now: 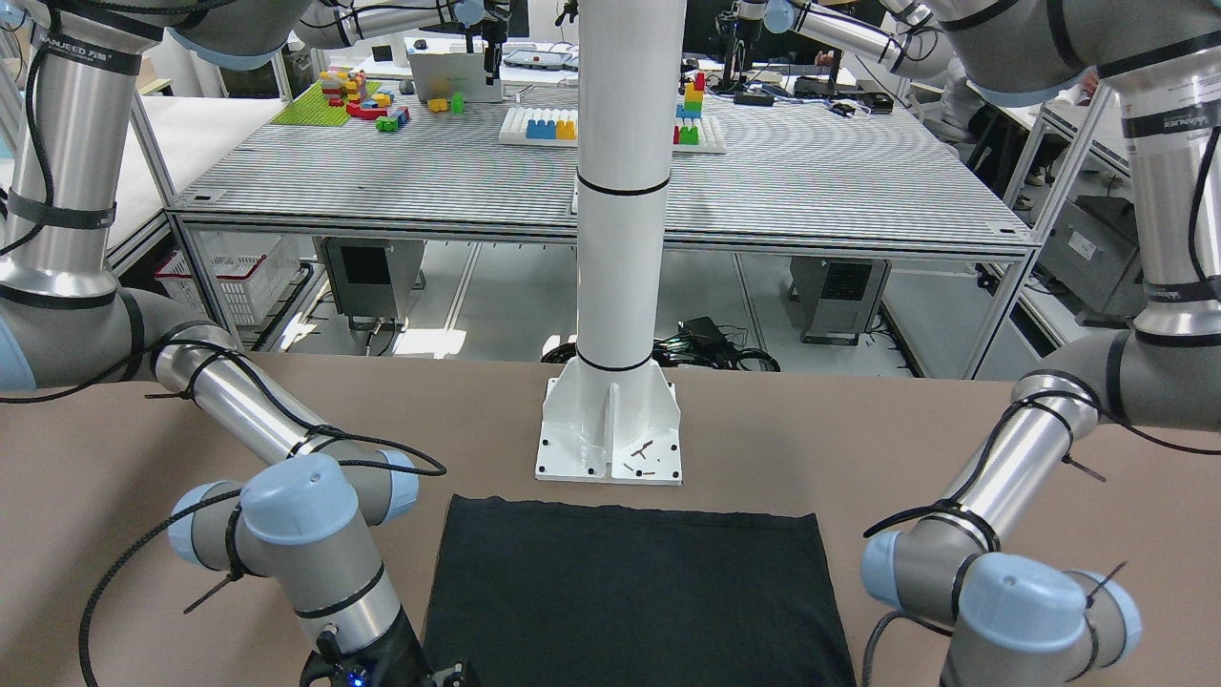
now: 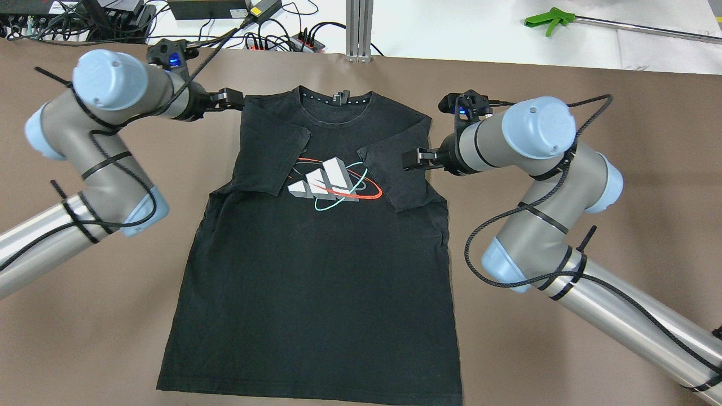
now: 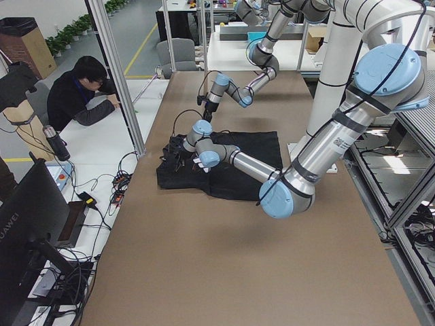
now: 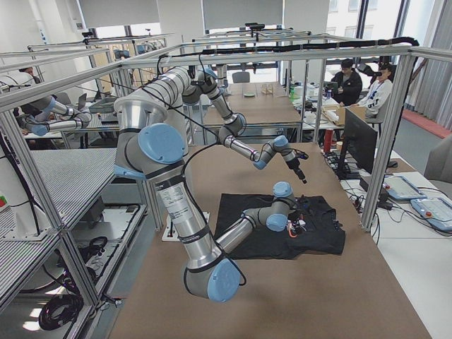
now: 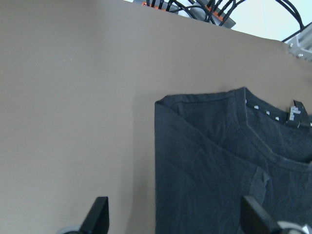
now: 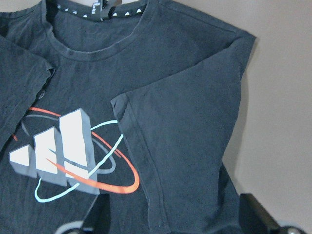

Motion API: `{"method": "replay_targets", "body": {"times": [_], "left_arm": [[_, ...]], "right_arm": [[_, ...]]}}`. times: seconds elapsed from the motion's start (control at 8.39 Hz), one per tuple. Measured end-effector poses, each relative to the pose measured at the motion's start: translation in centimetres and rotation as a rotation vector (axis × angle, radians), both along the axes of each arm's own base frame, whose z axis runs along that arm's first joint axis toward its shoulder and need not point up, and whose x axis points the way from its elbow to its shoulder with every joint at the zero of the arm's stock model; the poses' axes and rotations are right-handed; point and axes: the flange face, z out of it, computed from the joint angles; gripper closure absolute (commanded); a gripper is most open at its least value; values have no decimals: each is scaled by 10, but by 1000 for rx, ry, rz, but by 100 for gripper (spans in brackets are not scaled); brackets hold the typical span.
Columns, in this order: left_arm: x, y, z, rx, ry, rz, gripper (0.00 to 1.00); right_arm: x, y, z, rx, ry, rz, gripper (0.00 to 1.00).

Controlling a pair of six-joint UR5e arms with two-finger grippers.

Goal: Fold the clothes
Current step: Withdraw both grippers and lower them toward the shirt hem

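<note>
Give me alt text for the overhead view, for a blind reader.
A black T-shirt with a white logo lies flat on the brown table, both sleeves folded inward. The left gripper sits beside one shoulder, the right gripper at the opposite folded sleeve.

bare brown table runs wide on both sides of the black shirt, with a narrower strip between the collar and the tangle of cables at the far edge. the left arm bends over the strip on the shirt's left, the right arm over the one on its right. a white pillar on a bolted base stands just beyond the hem, not touching it. the left gripper and the right gripper, fingers spread, crowd the shoulders.
</note>
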Motion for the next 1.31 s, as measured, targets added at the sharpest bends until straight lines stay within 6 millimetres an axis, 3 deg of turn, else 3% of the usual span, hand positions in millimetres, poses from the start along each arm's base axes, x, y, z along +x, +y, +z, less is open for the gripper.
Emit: {"method": "replay_targets", "body": {"times": [0.24, 0.48, 0.6, 0.83, 0.95, 1.31], "left_arm": [[-36, 56, 14, -13, 63, 77, 5], [-39, 98, 15, -64, 153, 107, 5], [-36, 121, 26, -68, 191, 121, 5], [-42, 177, 72, -55, 223, 131, 5], [-40, 205, 88, -49, 214, 127, 5], [-18, 273, 111, -56, 176, 96, 5]], "right_arm": [[28, 29, 24, -37, -10, -49, 6], [58, 66, 62, -62, -2, -64, 6], [71, 88, 70, -90, -20, -60, 6], [56, 133, 72, -169, -78, -95, 6], [52, 150, 83, -198, -79, -110, 6], [70, 211, 152, -219, -123, -166, 6]]}}
